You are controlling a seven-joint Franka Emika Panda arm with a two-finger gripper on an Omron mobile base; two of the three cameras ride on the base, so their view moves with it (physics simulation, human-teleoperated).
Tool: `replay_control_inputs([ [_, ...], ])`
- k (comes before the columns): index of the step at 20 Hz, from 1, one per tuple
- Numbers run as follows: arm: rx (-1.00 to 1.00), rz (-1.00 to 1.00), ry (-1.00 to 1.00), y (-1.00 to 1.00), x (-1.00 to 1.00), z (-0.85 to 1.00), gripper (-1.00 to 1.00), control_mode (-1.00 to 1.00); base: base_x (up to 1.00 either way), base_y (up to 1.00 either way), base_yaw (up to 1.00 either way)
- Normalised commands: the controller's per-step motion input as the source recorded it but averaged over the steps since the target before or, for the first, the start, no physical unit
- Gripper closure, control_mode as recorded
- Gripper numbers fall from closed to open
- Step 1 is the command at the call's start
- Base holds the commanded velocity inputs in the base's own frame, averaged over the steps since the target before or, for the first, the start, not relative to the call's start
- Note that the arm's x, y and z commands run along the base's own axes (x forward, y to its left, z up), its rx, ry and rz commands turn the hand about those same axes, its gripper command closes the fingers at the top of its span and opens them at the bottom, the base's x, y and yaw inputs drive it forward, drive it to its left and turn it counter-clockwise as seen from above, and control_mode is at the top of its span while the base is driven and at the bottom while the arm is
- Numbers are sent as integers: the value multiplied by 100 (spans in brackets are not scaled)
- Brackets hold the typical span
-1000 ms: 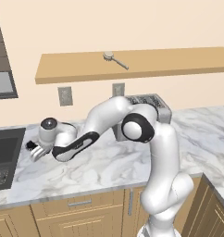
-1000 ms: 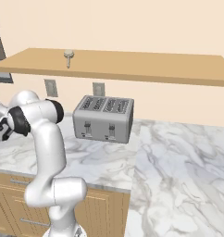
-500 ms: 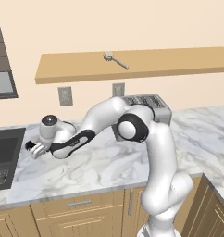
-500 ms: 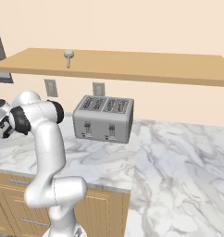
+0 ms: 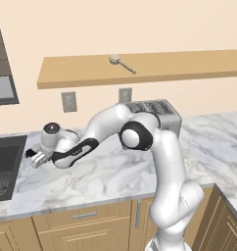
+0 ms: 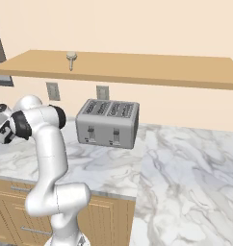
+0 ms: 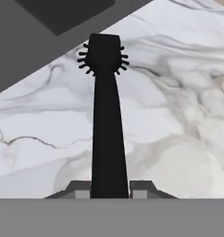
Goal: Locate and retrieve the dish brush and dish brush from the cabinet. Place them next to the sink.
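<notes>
1. The sink (image 5: 5, 164) is cut off at the left edge of the left base view.
2. The gripper (image 5: 36, 158), low over the marble counter (image 5: 110, 171) just right of the sink, has edged slightly left since a second ago.
3. Its fingers are nearly closed on the black dish brush (image 7: 106, 115), spiky head toward the sink.
4. The wooden dish brush (image 5: 121, 63) lies on the far shelf (image 5: 189, 63), unmoved.
5. No writing can be read anywhere.

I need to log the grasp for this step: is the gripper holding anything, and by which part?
The gripper is shut on the black dish brush, gripping the end of its handle, spiky head pointing away.
</notes>
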Motion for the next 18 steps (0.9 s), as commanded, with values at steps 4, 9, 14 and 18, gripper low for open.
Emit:
replay_control_inputs([
  [4,0,0,0,2,13,-26,100,-100,0,0,0],
  [9,0,0,0,8,4,-6,-100,-100,0,0,0],
  [14,0,0,0,0,0,0,-100,-100,0,0,0],
  [18,0,0,0,0,0,0,-100,-100,0,0,0],
])
